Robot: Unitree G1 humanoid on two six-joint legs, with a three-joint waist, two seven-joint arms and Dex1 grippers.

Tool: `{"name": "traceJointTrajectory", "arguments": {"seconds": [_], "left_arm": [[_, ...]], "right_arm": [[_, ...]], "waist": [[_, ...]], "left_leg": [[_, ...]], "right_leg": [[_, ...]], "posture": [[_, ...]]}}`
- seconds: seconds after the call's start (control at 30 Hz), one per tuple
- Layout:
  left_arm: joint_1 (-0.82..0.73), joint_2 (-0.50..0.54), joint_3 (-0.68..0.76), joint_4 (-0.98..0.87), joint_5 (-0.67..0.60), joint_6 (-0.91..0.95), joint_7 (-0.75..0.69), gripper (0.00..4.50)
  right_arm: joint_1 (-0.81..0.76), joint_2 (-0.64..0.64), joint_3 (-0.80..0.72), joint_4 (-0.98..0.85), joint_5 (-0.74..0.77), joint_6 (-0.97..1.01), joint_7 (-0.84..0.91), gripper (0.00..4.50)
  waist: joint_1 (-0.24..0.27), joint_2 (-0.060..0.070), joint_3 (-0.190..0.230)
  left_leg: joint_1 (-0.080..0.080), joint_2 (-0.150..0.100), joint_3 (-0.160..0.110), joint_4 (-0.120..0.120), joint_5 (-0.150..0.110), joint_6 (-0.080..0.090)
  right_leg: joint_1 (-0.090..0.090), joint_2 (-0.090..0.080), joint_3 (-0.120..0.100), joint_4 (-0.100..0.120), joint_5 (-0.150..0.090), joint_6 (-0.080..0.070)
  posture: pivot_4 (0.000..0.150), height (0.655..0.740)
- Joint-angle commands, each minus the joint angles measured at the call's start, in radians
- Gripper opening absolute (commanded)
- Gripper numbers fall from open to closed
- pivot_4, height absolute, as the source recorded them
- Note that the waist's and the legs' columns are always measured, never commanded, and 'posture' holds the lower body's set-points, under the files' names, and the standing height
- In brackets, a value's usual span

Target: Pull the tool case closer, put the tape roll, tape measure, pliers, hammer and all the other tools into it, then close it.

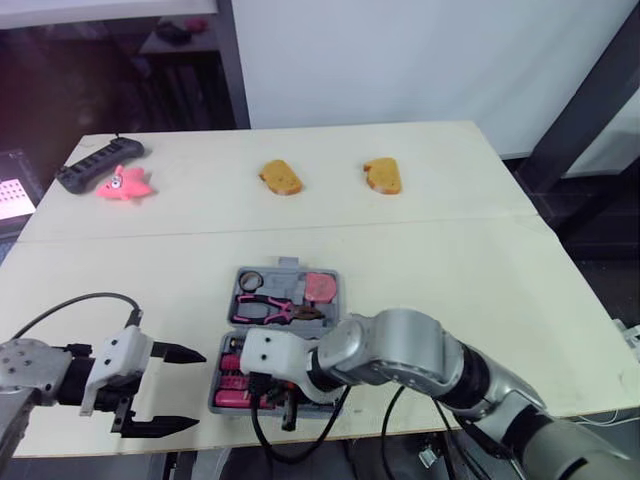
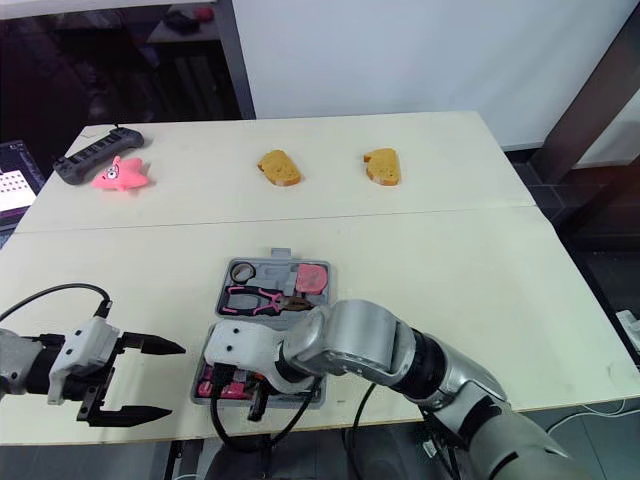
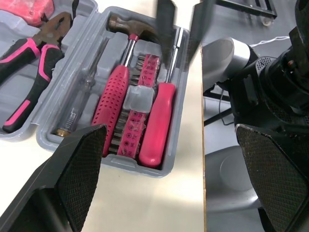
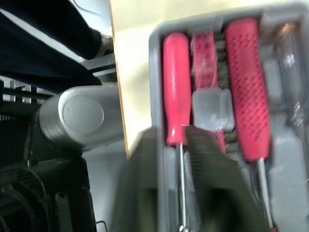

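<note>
Left wrist view: left hand (image 1: 195,388) spread beside the tool case (image 1: 283,264) at the counter's (image 1: 450,260) edge; I cannot tell my right hand's (image 3: 179,19) grip over the screwdriver (image 3: 157,121); lifting may yank it out.

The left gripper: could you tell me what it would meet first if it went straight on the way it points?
Probably the near wall of the open case, straight ahead of the left gripper; the hammer handle lies just inside it. Height is hard to judge.
</note>
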Motion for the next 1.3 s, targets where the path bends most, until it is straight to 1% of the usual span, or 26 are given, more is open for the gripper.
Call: {"name": "traceJointTrajectory", "arguments": {"seconds": [0.03, 0.2, 0.6, 0.67, 0.8, 0.93, 1.03, 1.1, 1.17, 1.23, 1.3], "left_arm": [[-0.005, 0.006, 0.01, 0.005, -0.01, 0.0, -0.01, 4.5], [-0.013, 0.006, 0.006, 0.007, -0.009, 0.003, -0.011, 4.5], [-0.012, 0.002, 0.003, 0.007, -0.008, 0.001, -0.009, 4.5], [-0.013, 0.002, 0.002, 0.008, -0.008, 0.001, -0.009, 4.5], [-0.014, 0.003, 0.0, 0.012, -0.007, 0.0, -0.012, 4.5], [-0.026, 0.003, -0.007, 0.022, -0.005, -0.001, -0.012, 4.5], [-0.039, 0.002, -0.014, 0.034, -0.001, -0.001, -0.011, 4.5], [-0.051, -0.01, -0.015, 0.053, -0.003, 0.014, 0.008, 4.5], [-0.069, -0.028, -0.012, 0.084, -0.006, 0.038, 0.043, 4.5], [-0.076, -0.038, -0.006, 0.097, -0.003, 0.045, 0.061, 4.5], [-0.082, -0.057, 0.001, 0.108, 0.003, 0.063, 0.105, 4.5]], "right_arm": [[0.011, 0.003, 0.028, -0.034, -0.051, -0.093, 0.005, 0.08], [0.048, -0.001, 0.09, 0.007, -0.115, -0.146, 0.009, 0.08], [0.127, -0.015, 0.135, 0.059, -0.178, -0.136, 0.032, 0.08], [0.17, -0.007, 0.118, 0.09, -0.185, -0.128, 0.023, 0.08], [0.205, -0.006, 0.099, 0.114, -0.202, -0.157, 0.035, 0.08], [0.205, -0.002, 0.076, 0.098, -0.203, -0.199, 0.069, 0.08], [0.207, -0.005, 0.007, 0.02, -0.164, -0.269, 0.137, 0.08], [0.225, -0.021, -0.132, -0.063, -0.094, -0.32, 0.201, 0.08], [0.235, -0.081, -0.277, -0.108, -0.059, -0.363, 0.246, 0.08], [0.248, -0.141, -0.355, -0.134, -0.039, -0.373, 0.275, 0.08], [0.289, -0.233, -0.457, -0.156, -0.014, -0.385, 0.317, 0.08]], "waist": [[0.0, 0.0, 0.0], [0.002, 0.0, 0.0], [0.003, 0.0, 0.0], [0.004, -0.001, 0.0], [0.002, -0.001, 0.0], [0.003, -0.001, 0.0], [0.005, -0.001, 0.0], [0.006, -0.001, 0.0], [0.009, -0.001, 0.0], [0.018, -0.001, -0.001], [0.027, -0.002, -0.001]], "left_leg": [[0.0, 0.0, 0.0, 0.0, 0.0, 0.0], [0.001, 0.0, 0.0, 0.0, 0.0, 0.0], [0.0, 0.0, 0.0, 0.0, 0.0, 0.0], [0.0, 0.0, 0.0, 0.0, 0.0, 0.0], [0.003, 0.0, 0.0, 0.0, 0.0, 0.0], [0.004, 0.0, 0.0, 0.0, 0.0, 0.0], [0.004, 0.0, 0.0, 0.0, 0.0, 0.0], [0.003, 0.0, 0.0, 0.0, 0.0, 0.0], [0.003, 0.0, 0.0, 0.0, 0.0, 0.0], [0.003, 0.0, 0.0, 0.001, 0.0, 0.0], [0.003, 0.0, 0.0, 0.001, 0.0, 0.0]], "right_leg": [[0.0, 0.0, 0.0, 0.0, 0.0, 0.0], [0.0, 0.0, 0.0, 0.0, 0.0, 0.0], [0.001, 0.0, 0.0, 0.0, 0.0, 0.0], [0.001, 0.0, 0.0, 0.0, 0.0, 0.0], [0.002, 0.0, 0.0, 0.0, 0.0, 0.0], [0.003, 0.0, 0.0, 0.0, 0.0, 0.0], [0.003, 0.0, 0.0, 0.0, 0.0, 0.0], [0.003, 0.0, 0.0, 0.0, 0.0, 0.0], [0.003, 0.0, 0.0, 0.0, 0.0, 0.0], [0.004, 0.0, 0.0, 0.0, 0.0, 0.0], [0.004, 0.0, 0.0, 0.0, 0.0, 0.0]], "posture": [[0.15, 0.74], [0.15, 0.74], [0.15, 0.74], [0.15, 0.74], [0.15, 0.74], [0.15, 0.74], [0.15, 0.74], [0.15, 0.74], [0.15, 0.74], [0.15, 0.74], [0.15, 0.74]]}}
